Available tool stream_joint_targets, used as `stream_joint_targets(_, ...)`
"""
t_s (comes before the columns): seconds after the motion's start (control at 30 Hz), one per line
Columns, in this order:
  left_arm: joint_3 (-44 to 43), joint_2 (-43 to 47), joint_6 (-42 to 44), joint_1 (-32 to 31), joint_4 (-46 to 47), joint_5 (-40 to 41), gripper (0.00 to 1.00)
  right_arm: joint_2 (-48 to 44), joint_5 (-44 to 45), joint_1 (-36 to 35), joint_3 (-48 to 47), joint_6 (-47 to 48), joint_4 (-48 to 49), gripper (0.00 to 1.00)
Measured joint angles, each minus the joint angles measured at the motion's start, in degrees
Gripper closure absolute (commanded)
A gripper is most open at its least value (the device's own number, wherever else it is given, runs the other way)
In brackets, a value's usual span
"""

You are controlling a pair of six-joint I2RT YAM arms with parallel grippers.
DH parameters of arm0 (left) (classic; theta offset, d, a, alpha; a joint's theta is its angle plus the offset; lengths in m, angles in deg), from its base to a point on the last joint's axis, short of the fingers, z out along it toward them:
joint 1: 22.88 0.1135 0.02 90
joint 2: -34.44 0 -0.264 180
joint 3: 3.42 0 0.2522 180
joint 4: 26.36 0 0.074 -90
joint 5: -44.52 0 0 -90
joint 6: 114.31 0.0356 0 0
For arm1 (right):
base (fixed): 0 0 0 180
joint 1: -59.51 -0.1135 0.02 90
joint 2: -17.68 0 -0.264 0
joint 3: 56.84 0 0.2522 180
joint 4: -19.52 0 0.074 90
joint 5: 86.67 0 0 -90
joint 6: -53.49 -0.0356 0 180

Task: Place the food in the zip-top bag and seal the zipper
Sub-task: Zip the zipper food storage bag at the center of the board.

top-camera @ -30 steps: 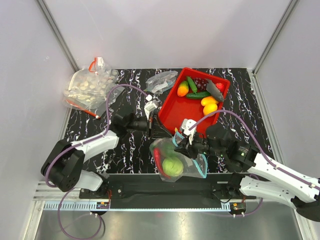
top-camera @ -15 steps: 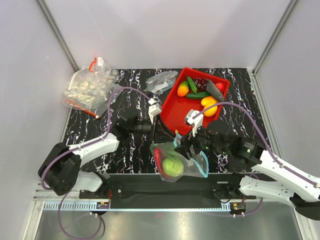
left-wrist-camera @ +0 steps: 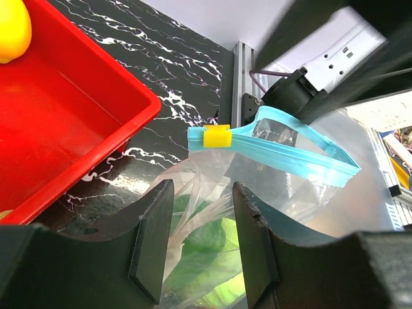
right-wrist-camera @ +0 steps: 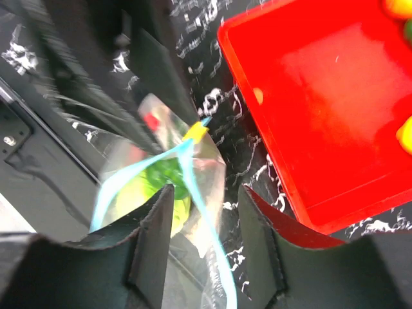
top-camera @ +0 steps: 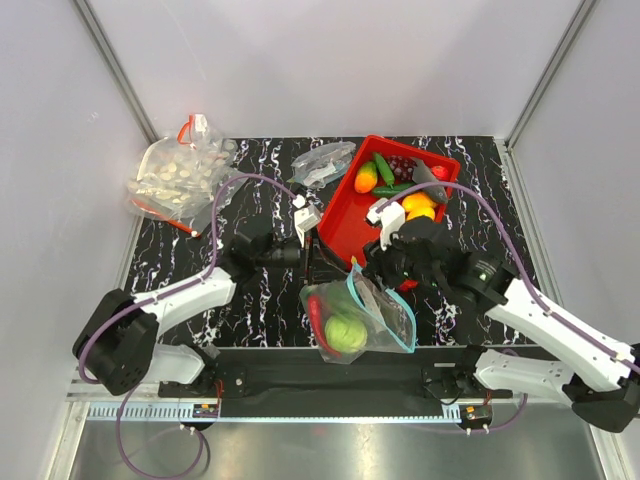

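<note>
The zip-top bag (top-camera: 372, 318) lies at the near middle of the table. It holds the lime-green fruit (top-camera: 345, 332) and the red chilli (top-camera: 317, 320). Dark green food (right-wrist-camera: 164, 175) shows through the plastic. The teal zipper (top-camera: 388, 318) gapes open, with a yellow slider (left-wrist-camera: 217, 136) at one end. My left gripper (top-camera: 328, 266) is open just beyond the bag's far left corner. In the left wrist view (left-wrist-camera: 199, 248) bag plastic shows between its fingers. My right gripper (top-camera: 368, 268) is open above the bag's far end. In the right wrist view (right-wrist-camera: 206, 251) the zipper (right-wrist-camera: 193, 187) runs between its fingers.
A red tray (top-camera: 345, 228) with several toy fruits and vegetables stands just beyond both grippers. A clear bag of white round pieces (top-camera: 175, 180) lies at the far left. A crumpled clear bag (top-camera: 322, 163) lies left of the tray's far corner.
My right gripper has risen and moved away from the bag's mouth towards the red tray. The bag's mouth now stands wider open. My left gripper has shifted slightly.
</note>
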State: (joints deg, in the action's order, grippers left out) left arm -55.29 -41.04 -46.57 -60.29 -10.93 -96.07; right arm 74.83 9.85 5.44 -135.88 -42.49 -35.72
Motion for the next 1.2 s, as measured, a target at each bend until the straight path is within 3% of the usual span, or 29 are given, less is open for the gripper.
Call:
stream_joint_targets(0.17, 0.0, 0.9, 0.6, 0.0, -0.5, 0.3, 0.53, 2.1, -6.0, 6.8, 2.7, 0.5, 0.2, 0.5)
stream_joint_targets(0.37, 0.0, 1.5, 1.4, 0.0, -1.8, 0.6, 0.53, 5.4, -13.7, 8.3, 3.9, 1.2, 3.8, 0.57)
stream_joint_targets(0.43, 0.0, 1.6, 1.8, 0.0, -2.6, 0.8, 0.53, 6.4, -15.6, 8.5, 3.9, 1.4, 5.0, 0.71)
stream_joint_targets(0.47, 0.0, 1.6, 1.9, 0.0, -3.0, 0.9, 0.54, 6.8, -16.5, 8.7, 3.9, 1.6, 5.5, 0.86)
stream_joint_targets(0.57, 0.0, 1.6, 2.4, 0.0, -3.7, 1.3, 0.53, 7.3, -17.8, 9.1, 3.9, 1.9, 6.8, 1.0)
stream_joint_targets(0.7, 0.0, 1.7, 3.0, 0.0, -4.2, 2.7, 0.47, 7.2, -18.0, 9.2, 4.4, 1.9, 9.0, 1.0)
stream_joint_targets(0.77, 0.0, 2.1, 3.1, 0.0, -4.5, 4.3, 0.36, 6.6, -17.7, 9.2, 5.7, 1.9, 11.6, 1.0)
stream_joint_targets(0.87, 0.0, 2.7, 3.3, 0.0, -4.8, 6.3, 0.28, 4.9, -16.3, 9.2, 8.8, 1.8, 16.4, 1.0)
stream_joint_targets(1.2, 0.0, 3.6, 2.8, 0.9, -4.6, 7.3, 0.21, -7.9, -13.2, 9.3, 20.7, 1.4, 31.9, 1.0)
